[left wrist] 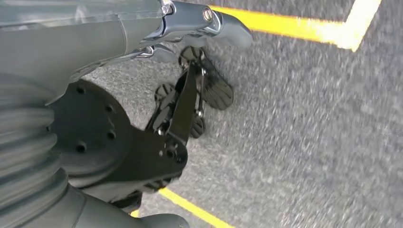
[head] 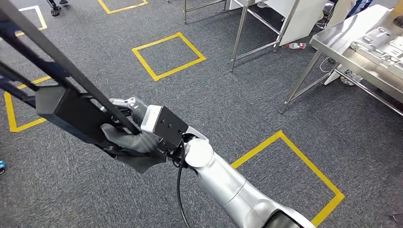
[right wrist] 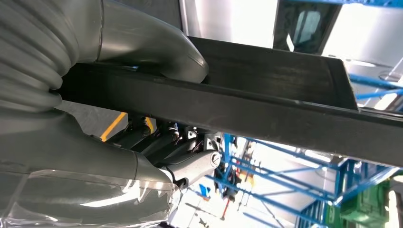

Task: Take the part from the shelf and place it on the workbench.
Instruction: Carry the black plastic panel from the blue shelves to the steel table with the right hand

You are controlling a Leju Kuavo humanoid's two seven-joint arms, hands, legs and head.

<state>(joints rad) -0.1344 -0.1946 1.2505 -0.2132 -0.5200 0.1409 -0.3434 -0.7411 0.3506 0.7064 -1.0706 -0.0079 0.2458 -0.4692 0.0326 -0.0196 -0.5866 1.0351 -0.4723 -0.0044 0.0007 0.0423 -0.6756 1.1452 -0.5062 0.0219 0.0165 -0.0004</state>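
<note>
The part [head: 71,111] is a long black metal frame with a box-shaped block, slanting across the left of the head view above the carpet. My right hand [head: 128,137] grips it from below at the block, the silver arm reaching in from the lower right. In the right wrist view the thick grey thumb [right wrist: 166,54] lies over the part's black bar [right wrist: 266,114] and the darker fingers [right wrist: 161,137] curl beneath it. My left hand [left wrist: 190,71] hangs over the grey carpet, fingers loosely apart and holding nothing. The steel workbench [head: 340,40] stands at the far right.
Grey cast parts [head: 380,42] lie on the workbench. A second steel table frame [head: 256,28] stands further back. Yellow tape squares [head: 168,56] [head: 294,175] mark the grey carpet. Blue shelving [right wrist: 285,190] shows behind the part in the right wrist view.
</note>
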